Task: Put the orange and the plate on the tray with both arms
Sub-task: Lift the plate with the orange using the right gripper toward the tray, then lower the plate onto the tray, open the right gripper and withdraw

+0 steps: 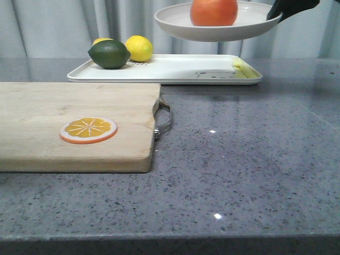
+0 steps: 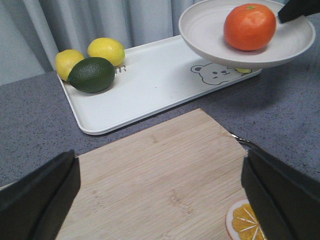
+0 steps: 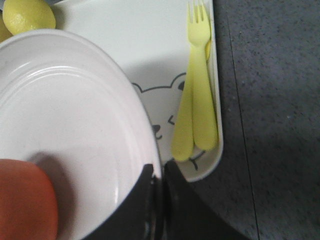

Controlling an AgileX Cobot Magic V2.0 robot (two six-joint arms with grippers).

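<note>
The orange (image 1: 213, 11) lies in the off-white plate (image 1: 175, 24), which hangs in the air above the right part of the white tray (image 1: 170, 69). My right gripper (image 1: 281, 10) is shut on the plate's right rim and holds it up. In the right wrist view its fingers (image 3: 159, 192) pinch the rim, with the orange (image 3: 25, 200) at the near edge. In the left wrist view the plate (image 2: 205, 35) and orange (image 2: 249, 26) show over the tray's (image 2: 145, 85) bear mark. My left gripper (image 2: 160, 200) is open and empty above the wooden cutting board (image 2: 165, 185).
A dark green lime (image 1: 109, 53) and two lemons (image 1: 139, 48) sit on the tray's left end. Yellow plastic cutlery (image 3: 197, 100) lies along the tray's right edge. An orange slice disc (image 1: 88, 129) lies on the cutting board (image 1: 74, 127) at front left.
</note>
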